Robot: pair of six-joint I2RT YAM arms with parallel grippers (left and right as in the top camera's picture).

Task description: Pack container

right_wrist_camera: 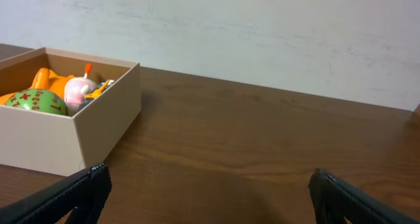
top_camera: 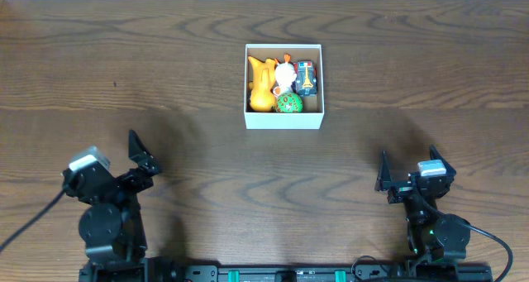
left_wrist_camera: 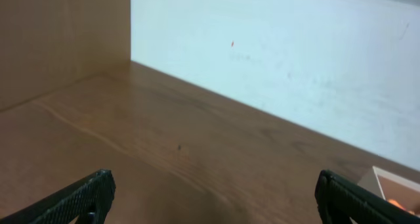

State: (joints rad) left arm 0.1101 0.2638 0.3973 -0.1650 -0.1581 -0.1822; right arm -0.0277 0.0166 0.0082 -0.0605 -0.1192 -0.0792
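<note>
Overhead looks straight down on the whole counter (top_camera: 165,67). Each wrist view sits low behind its own jaws, facing the far wall (right_wrist_camera: 262,33). The container (right_wrist_camera: 98,119), ahead-left of the right jaws, shows overhead too.

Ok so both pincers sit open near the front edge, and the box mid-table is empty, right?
Not empty. The overhead view shows the container holding toys: an orange figure, a green ball, a blue toy car and a white toy. The rest holds: left pincer and right pincer sit open near the front edge.
</note>
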